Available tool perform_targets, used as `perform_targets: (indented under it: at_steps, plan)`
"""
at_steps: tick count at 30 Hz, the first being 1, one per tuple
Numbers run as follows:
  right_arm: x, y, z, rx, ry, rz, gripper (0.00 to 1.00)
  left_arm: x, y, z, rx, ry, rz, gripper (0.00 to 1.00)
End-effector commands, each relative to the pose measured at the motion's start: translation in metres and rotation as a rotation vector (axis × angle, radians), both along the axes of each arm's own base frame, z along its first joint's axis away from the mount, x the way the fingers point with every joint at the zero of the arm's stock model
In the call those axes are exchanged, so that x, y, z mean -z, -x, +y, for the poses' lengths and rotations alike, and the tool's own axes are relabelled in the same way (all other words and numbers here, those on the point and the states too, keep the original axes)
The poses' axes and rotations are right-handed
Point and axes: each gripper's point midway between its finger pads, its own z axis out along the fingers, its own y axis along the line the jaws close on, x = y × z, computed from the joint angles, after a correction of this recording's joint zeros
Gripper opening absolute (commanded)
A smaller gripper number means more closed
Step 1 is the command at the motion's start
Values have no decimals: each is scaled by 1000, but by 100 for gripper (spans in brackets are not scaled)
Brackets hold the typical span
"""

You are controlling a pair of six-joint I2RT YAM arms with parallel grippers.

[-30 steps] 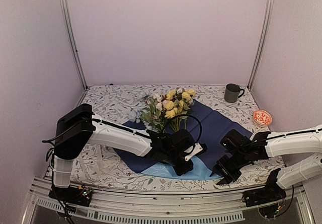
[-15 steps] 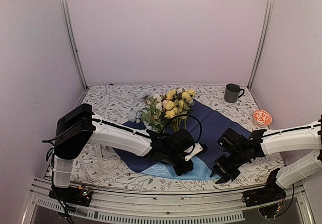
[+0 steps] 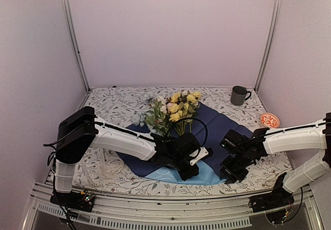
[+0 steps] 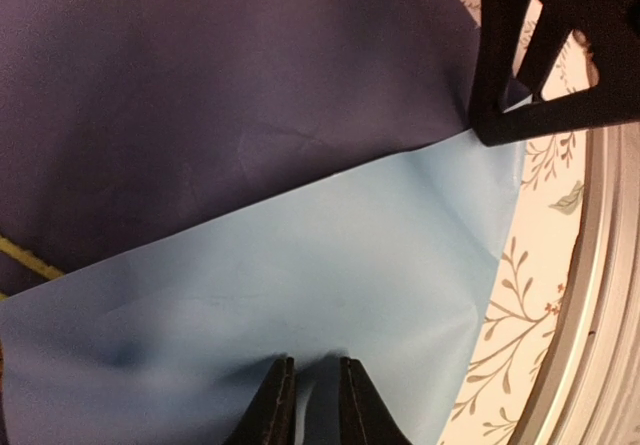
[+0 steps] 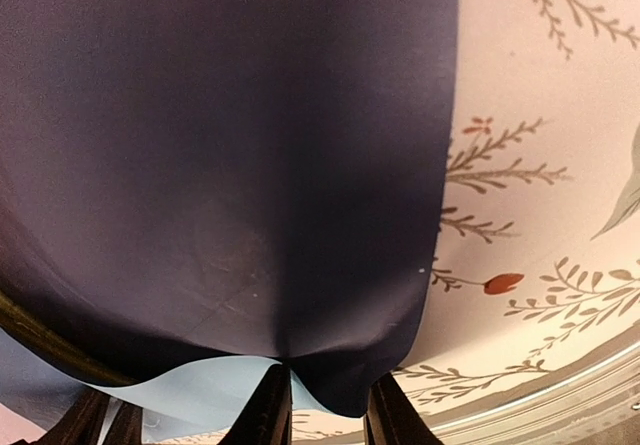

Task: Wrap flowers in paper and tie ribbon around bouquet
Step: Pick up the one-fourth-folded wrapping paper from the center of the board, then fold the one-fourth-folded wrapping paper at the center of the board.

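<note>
Lilac walls close in on three sides, and the floral tablecloth (image 3: pixel 114 106) runs right up to them, so the only free side is the near rail at 6 o'clock. Centre stage, the paper (image 3: pixel 227 126) lies navy face up, its near corner folded over to show a light blue flap just short of that rail. The flowers (image 3: pixel 176 108) lie on the paper's 12 o'clock end, with their heads toward the back wall.

Left gripper (image 4: pixel 312 365) is down on the blue flap, fingers still slightly apart over the sheet: it does not have the paper yet. Right gripper (image 5: pixel 330 375) sits at the sheet's 4 o'clock edge, jaws narrowly apart astride the navy border (the edge curls up between them, but no clamp is visible).

There is bare cloth to the left at 9 o'clock. On the right, a dark mug (image 3: pixel 239 95) stands at 1 o'clock near the back wall, and a small orange-patterned bowl (image 3: pixel 269 120) is at 3 o'clock, just beyond the right arm.
</note>
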Motion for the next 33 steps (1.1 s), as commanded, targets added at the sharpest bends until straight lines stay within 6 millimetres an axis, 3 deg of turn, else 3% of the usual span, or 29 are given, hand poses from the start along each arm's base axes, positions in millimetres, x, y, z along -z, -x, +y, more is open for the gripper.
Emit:
perform_targets:
  at_steps: [1, 10, 16, 25, 33]
  plan:
    - [8, -6, -16, -37, 101, -27, 24, 11, 2, 8, 7, -42, 28, 16]
    - [6, -3, -5, -126, 116, -2, 23, 5, -4, -5, 4, -25, 15, 17]
    - [1, -6, -1, -129, 102, -18, 7, 1, -5, -14, 1, -7, 22, 21]
    - [-10, -14, 2, -142, 120, -56, 4, -17, -5, -24, -9, 45, 44, 27]
    - [-37, -29, 12, -183, 169, -150, 4, 14, -11, -17, -57, -2, 170, 29]
